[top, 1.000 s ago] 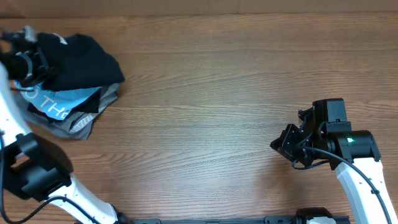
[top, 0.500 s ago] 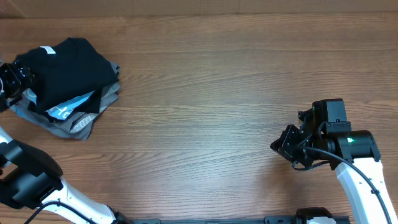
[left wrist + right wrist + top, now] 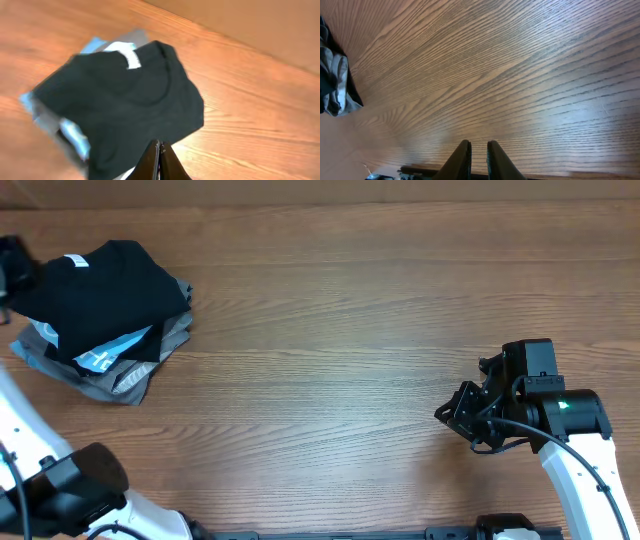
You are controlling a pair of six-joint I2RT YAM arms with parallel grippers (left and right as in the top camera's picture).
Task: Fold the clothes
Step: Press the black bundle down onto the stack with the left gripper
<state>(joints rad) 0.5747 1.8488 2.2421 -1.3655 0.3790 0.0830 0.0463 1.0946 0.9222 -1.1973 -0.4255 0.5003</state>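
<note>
Same build on both arms of my rig: the left arm (image 3: 25, 425) and right arm (image 3: 580, 480) are glossy white tubes with chunky black joint housings. The right one's got a small green light (image 3: 563, 405) and a thin black cable (image 3: 530, 427). Left hand (image 3: 159, 161) and right hand (image 3: 477, 161) are matte black with slim tapered fingers.

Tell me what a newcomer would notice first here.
The black tee, roughly folded, tops a pile of a blue tee and grey garments at the table's far left corner. The left end effector hangs shut by the pile, empty. The right end effector sits over bare wood at the right.
</note>
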